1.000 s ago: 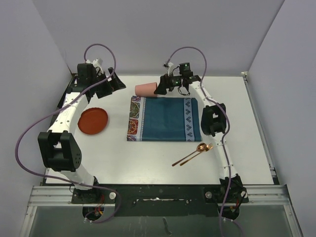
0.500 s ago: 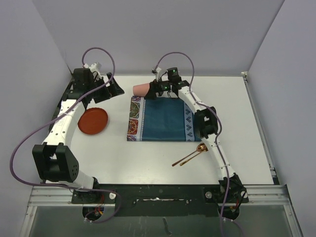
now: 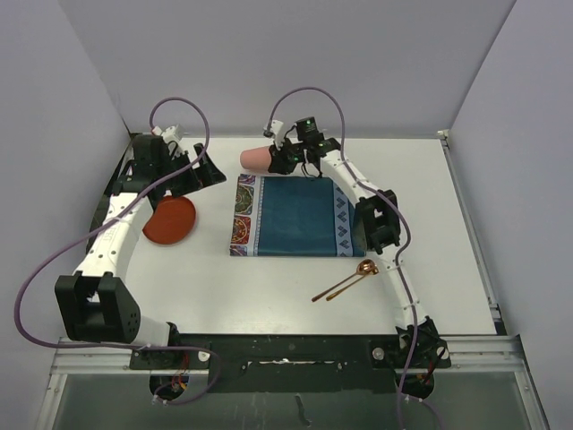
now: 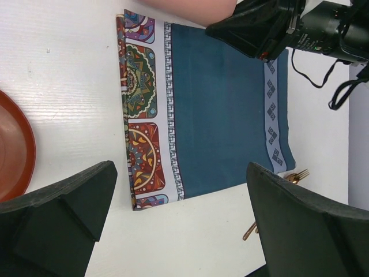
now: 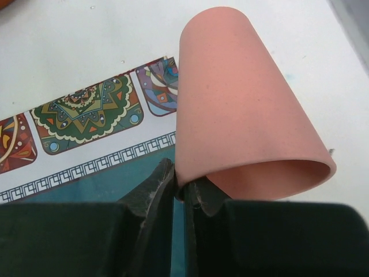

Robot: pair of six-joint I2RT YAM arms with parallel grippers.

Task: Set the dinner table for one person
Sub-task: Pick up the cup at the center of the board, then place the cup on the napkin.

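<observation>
Seen from above, the left fingers (image 3: 210,170) stand wide apart over the far left of the dinner table (image 3: 448,233), a white surface, just beyond the red plate (image 3: 168,220). The teal placemat (image 3: 295,215) lies in the middle. At its far left corner the right fingers (image 5: 181,193) are clamped on the rim of a pink cup (image 5: 242,104) turned sideways, a pinch only the right wrist view makes plain. A copper fork and spoon (image 3: 349,279) lie near the placemat's near right corner.

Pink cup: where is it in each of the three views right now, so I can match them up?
Top external: pink cup at upper centre, just beyond the far left corner of the placemat.
Left wrist: only a sliver of cup at the top edge, above the placemat.
Right wrist: cup fills the centre and right.
Shared landmark: the placemat's patterned end.
</observation>
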